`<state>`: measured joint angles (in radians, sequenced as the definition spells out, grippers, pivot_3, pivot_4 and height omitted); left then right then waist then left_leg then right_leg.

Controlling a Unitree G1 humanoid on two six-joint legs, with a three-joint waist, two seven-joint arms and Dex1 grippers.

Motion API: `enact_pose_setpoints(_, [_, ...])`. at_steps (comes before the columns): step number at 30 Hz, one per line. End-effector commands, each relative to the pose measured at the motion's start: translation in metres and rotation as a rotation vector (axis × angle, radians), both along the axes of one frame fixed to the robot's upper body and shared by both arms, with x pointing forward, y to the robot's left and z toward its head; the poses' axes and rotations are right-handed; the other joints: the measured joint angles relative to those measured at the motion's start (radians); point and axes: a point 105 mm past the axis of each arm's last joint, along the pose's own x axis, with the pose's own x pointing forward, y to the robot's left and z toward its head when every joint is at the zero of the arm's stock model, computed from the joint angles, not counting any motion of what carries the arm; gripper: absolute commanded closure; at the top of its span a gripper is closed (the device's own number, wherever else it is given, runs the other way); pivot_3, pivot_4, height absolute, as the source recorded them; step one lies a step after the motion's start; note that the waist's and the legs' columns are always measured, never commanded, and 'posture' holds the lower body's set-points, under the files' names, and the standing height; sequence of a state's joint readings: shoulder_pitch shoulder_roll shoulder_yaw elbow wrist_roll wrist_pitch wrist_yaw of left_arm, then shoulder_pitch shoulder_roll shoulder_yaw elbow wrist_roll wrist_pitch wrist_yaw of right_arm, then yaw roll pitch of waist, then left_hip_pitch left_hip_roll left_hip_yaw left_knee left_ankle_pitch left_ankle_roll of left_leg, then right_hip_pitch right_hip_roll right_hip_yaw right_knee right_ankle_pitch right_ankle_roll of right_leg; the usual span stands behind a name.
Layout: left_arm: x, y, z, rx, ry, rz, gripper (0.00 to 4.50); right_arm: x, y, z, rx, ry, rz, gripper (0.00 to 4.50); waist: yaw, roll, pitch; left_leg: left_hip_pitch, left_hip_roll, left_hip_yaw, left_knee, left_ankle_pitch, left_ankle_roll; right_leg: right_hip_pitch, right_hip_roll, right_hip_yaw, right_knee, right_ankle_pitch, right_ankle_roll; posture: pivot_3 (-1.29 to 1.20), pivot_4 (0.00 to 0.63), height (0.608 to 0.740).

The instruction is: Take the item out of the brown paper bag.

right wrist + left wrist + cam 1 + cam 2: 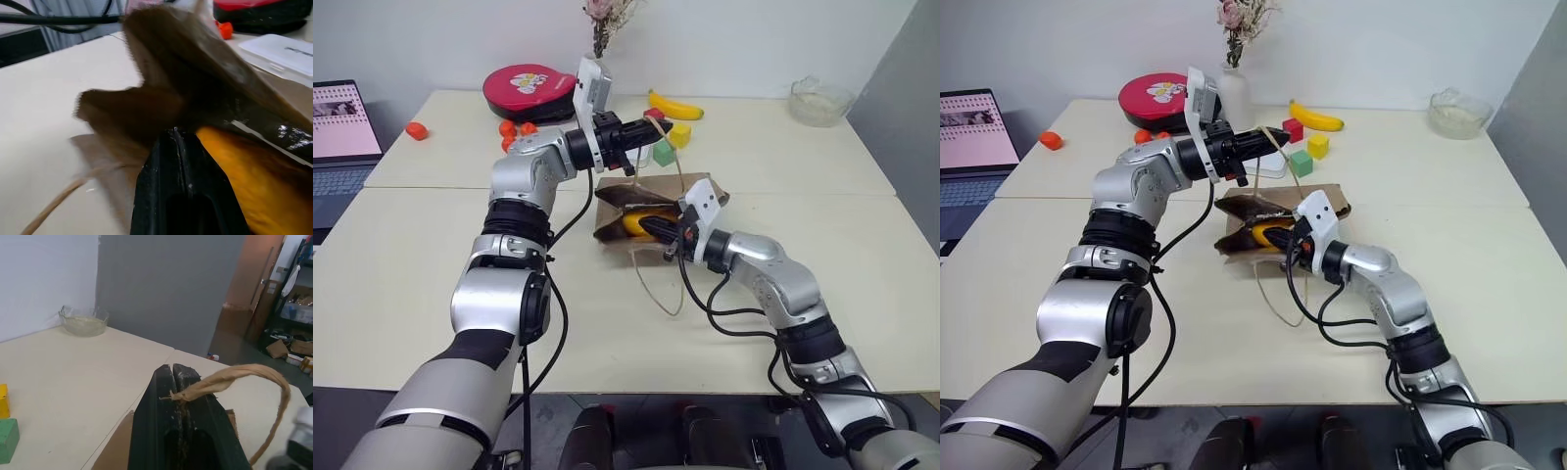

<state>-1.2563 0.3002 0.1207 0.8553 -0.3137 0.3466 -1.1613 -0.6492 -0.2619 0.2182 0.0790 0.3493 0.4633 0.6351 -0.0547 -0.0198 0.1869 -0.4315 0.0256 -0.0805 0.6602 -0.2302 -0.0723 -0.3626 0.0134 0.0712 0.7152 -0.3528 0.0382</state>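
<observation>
The brown paper bag [700,186] lies creased on the table's middle, its mouth facing me and held open. My left gripper [172,369] is shut on one cord handle [234,374] and holds it up above the bag. The other handle [656,289] trails loose on the table. The item [634,223], rounded and orange-yellow, sits just inside the bag's mouth. My right gripper [173,134] reaches level into the mouth with its fingers shut together. The item [234,171] lies right beside those fingers, not between them.
Behind the bag stand green [663,152] and yellow [679,134] blocks, a banana [675,106], a red round tin [529,90], small orange-red fruits [416,129] and a vase [1234,88]. A glass bowl [819,101] sits far right, a laptop [342,127] far left.
</observation>
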Motion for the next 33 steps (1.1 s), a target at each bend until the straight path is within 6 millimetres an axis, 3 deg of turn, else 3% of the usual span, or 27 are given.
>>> enact_pose_setpoints(1, [-0.007, -0.006, 0.017, -0.024, -0.062, -0.037, 4.5, 0.003, 0.008, 0.021, 0.034, -0.088, 0.028, 4.48, -0.002, 0.0, 0.0, 0.0, 0.0, 0.0, 0.0, 0.0, 0.0, -0.001, 0.0, 0.0, 0.0, 0.0, 0.0, 0.0, 0.15, 0.74])
enact_pose_setpoints(9, [-0.007, -0.009, 0.018, -0.028, -0.063, -0.042, 4.5, 0.005, 0.014, 0.017, 0.03, -0.087, 0.032, 4.48, -0.002, 0.0, 0.0, 0.0, 0.001, 0.0, 0.0, 0.001, -0.001, -0.002, 0.0, 0.0, 0.002, 0.0, 0.0, 0.0, 0.15, 0.74])
enact_pose_setpoints(14, [-0.008, -0.011, 0.017, -0.035, -0.061, -0.047, 4.5, 0.026, -0.003, 0.002, -0.114, -0.163, -0.118, 4.48, -0.002, 0.0, 0.0, 0.0, 0.001, 0.0, 0.0, 0.001, -0.001, -0.002, 0.0, 0.0, 0.002, 0.0, 0.0, 0.0, 0.15, 0.74])
enact_pose_setpoints(20, [-0.009, -0.009, 0.016, -0.034, -0.061, -0.044, 4.5, 0.025, -0.015, -0.016, -0.354, -0.306, -0.128, 4.48, -0.002, 0.0, 0.0, -0.001, 0.001, 0.001, -0.001, 0.001, -0.002, -0.004, 0.0, 0.0, 0.002, 0.0, 0.0, 0.0, 0.15, 0.74])
enact_pose_setpoints(24, [-0.009, -0.01, 0.017, -0.036, -0.064, -0.044, 4.5, 0.029, -0.021, -0.017, -0.479, -0.4, -0.149, 4.48, -0.003, 0.0, 0.0, -0.001, 0.001, 0.002, -0.001, 0.001, -0.002, -0.006, 0.0, 0.0, 0.003, 0.0, 0.0, 0.0, 0.15, 0.74])
enact_pose_setpoints(27, [-0.01, -0.01, 0.018, -0.036, -0.066, -0.045, 4.5, 0.031, -0.021, -0.015, -0.55, -0.468, -0.14, 3.91, -0.003, 0.0, 0.0, -0.001, 0.001, 0.002, 0.0, 0.002, -0.003, -0.006, 0.0, 0.0, 0.004, 0.0, 0.0, 0.0, 0.15, 0.74])
enact_pose_setpoints(33, [-0.01, -0.012, 0.02, -0.038, -0.072, -0.047, 4.5, 0.04, -0.02, -0.005, -0.652, -0.606, -0.144, 1.81, -0.003, 0.0, 0.0, -0.001, 0.001, 0.002, -0.001, 0.003, -0.005, -0.006, 0.0, 0.0, 0.004, 0.0, 0.0, 0.0, 0.15, 0.74])
